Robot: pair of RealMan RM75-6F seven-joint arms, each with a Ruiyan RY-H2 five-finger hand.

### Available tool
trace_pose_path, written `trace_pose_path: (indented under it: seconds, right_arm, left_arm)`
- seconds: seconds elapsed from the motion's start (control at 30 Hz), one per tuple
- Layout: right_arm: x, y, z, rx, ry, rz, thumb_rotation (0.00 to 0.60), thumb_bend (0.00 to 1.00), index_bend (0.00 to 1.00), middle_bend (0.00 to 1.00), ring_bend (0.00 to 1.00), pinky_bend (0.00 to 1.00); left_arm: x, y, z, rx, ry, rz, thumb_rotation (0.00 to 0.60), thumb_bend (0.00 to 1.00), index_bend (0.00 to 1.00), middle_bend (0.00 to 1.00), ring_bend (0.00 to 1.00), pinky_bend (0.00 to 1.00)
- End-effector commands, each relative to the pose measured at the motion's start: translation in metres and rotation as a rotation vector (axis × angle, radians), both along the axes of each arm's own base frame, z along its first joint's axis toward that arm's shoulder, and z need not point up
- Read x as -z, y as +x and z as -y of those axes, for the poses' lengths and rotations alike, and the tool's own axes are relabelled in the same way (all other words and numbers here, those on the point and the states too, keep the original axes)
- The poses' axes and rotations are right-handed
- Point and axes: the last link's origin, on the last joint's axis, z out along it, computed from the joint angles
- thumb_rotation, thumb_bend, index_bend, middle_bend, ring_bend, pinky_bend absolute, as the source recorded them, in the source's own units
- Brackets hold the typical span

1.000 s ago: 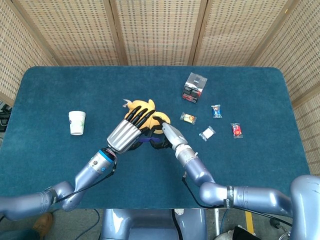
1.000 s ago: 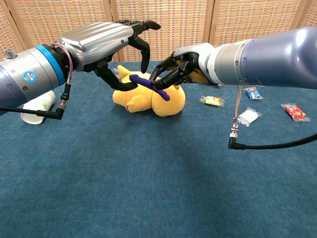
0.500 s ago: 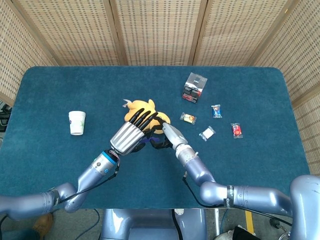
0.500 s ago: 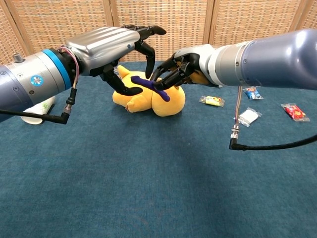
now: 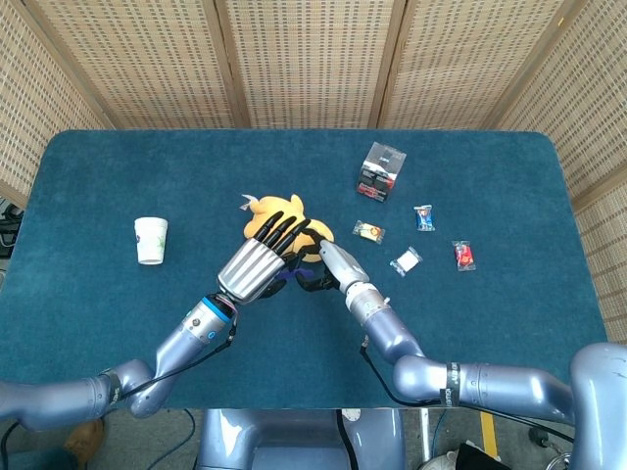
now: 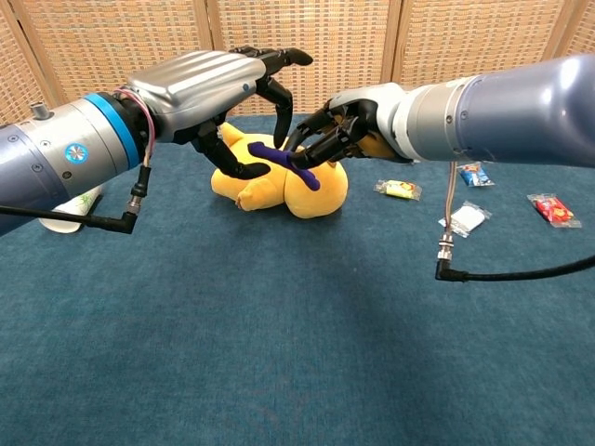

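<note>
Hands are both crowded over the same spot near the table's middle: the right hand [image 6: 337, 130] has its fingers pinched around the middle of a short purple stick-shaped object [image 6: 284, 163], holding it up in the air just above the yellow plush toy [image 6: 279, 181] lying on the dark blue felt-covered table [image 6: 279, 353]. The left hand [image 6: 244, 88] is right there too, fingers spread and curved over one end of the stick with the thumb underneath, but I honestly can't tell from either view whether it's actually touching the stick or just cupped around it, so it looks open and holding nothing to me. Biggest risk I'd guess: the right hand's pinch looks like a fingertip grip on a thin thing, so if the left hand bumps a free end the stick could twist out and drop onto the plush or roll away. Also the two hands are near enough to knock fingers. Off to the side there's a white paper cup [image 5: 151, 240], a small black box [image 5: 381, 170] and a few candy wrappers [image 5: 408, 260], well apart from all this.
</note>
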Motion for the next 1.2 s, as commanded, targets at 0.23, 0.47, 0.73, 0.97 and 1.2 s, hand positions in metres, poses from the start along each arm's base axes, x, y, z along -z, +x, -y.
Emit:
trace_pose_path:
  seconds: [0.23, 0.47, 0.73, 0.97, 1.2]
  right_arm:
    - [0.002, 0.001, -0.002, -0.005, 0.003, -0.003, 0.600, 0.64, 0.62, 0.12, 0.00, 0.00]
    - [0.003, 0.002, -0.004, -0.009, 0.005, -0.005, 0.600, 0.64, 0.63, 0.12, 0.00, 0.00]
    - [0.004, -0.001, -0.004, -0.008, 0.005, -0.012, 0.600, 0.65, 0.67, 0.13, 0.00, 0.00]
    - [0.005, -0.005, -0.004, -0.004, 0.005, -0.018, 0.600, 0.66, 0.69, 0.13, 0.00, 0.00]
    - [0.005, -0.013, -0.002, 0.006, 0.005, -0.025, 0.600, 0.66, 0.72, 0.14, 0.00, 0.00]
  left_arm:
    - [0.000, 0.002, 0.002, -0.003, -0.007, 0.006, 0.600, 0.39, 0.57, 0.00, 0.00, 0.00]
    - [0.000, 0.003, 0.002, -0.007, -0.010, 0.013, 0.600, 0.44, 0.62, 0.00, 0.00, 0.00]
    - [-0.001, 0.002, 0.000, -0.025, -0.015, 0.026, 0.600, 0.49, 0.77, 0.00, 0.00, 0.00]
    - [-0.001, 0.002, -0.001, -0.028, -0.011, 0.032, 0.600, 0.49, 0.81, 0.00, 0.00, 0.00]
    - [-0.004, 0.004, -0.002, -0.023, 0.002, 0.041, 0.600, 0.49, 0.81, 0.00, 0.00, 0.00]
